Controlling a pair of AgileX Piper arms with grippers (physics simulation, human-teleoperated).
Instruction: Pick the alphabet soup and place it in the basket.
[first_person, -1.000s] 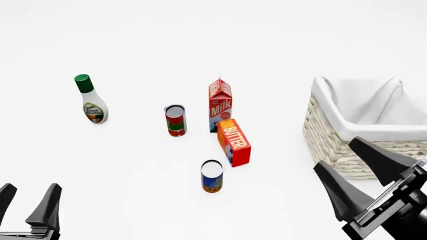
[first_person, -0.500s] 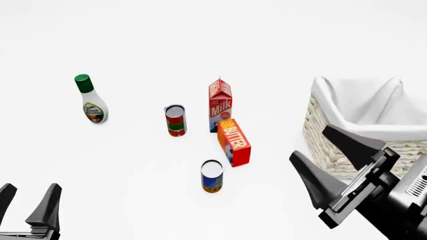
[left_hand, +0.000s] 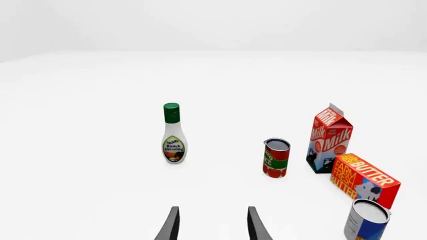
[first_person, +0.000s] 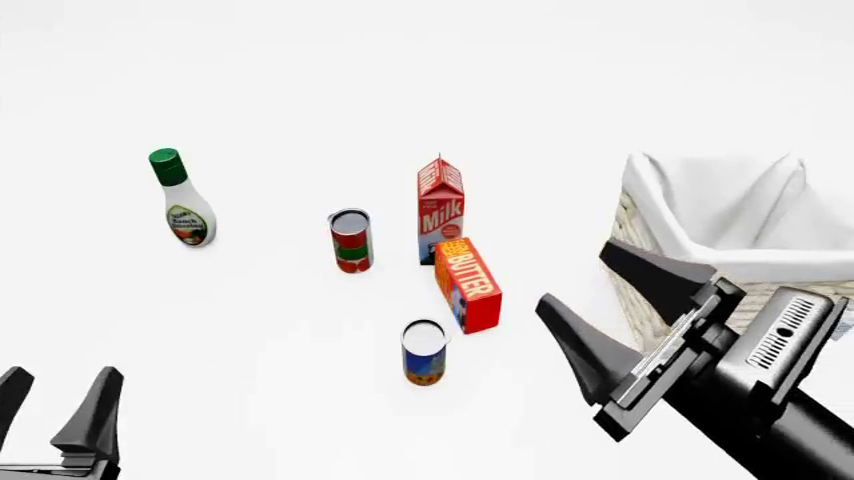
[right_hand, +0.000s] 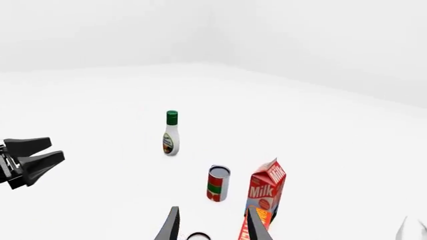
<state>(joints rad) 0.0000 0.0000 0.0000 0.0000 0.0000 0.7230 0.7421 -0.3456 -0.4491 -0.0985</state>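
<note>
Alphabet soup (first_person: 424, 352) stands apart from basket (first_person: 650, 275); right tool (first_person: 607, 292) spread between them, empty.

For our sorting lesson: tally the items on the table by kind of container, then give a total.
Cans: 2 (alphabet soup, red-and-green can)
Bottles: 1 (ranch dressing)
Cartons: 1 (milk)
Boxes: 1 (butter)
Baskets: 1 (basket)
Total: 6

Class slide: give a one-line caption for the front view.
Open right gripper nears the soup can beside the basket; left gripper idle.
</note>
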